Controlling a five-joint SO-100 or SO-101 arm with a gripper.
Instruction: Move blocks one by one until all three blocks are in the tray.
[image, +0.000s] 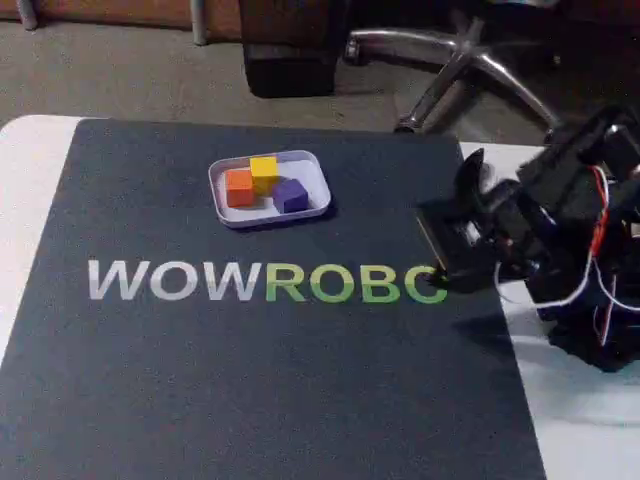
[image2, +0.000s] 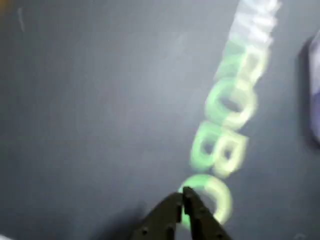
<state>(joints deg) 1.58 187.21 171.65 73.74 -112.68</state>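
Observation:
The pale lavender-white tray (image: 315, 176) rests on the far part of the dark mat. All three blocks lie inside it: the orange block (image: 239, 187) at the left, the yellow block (image: 264, 173) behind it, the dark purple block (image: 291, 194) at the right. My gripper (image: 438, 283) is well to the right of the tray, low over the last green letter of the mat's logo. In the wrist view the gripper (image2: 183, 196) is shut, its black fingers meeting with nothing between them. A blurred edge of the tray (image2: 315, 90) shows at the right of that view.
The dark mat (image: 250, 380) carries the WOWROBO logo (image: 260, 282) across its middle. The arm's body with its wires (image: 580, 250) stands at the mat's right edge on the white table. An office chair base (image: 460, 70) is on the floor beyond the table.

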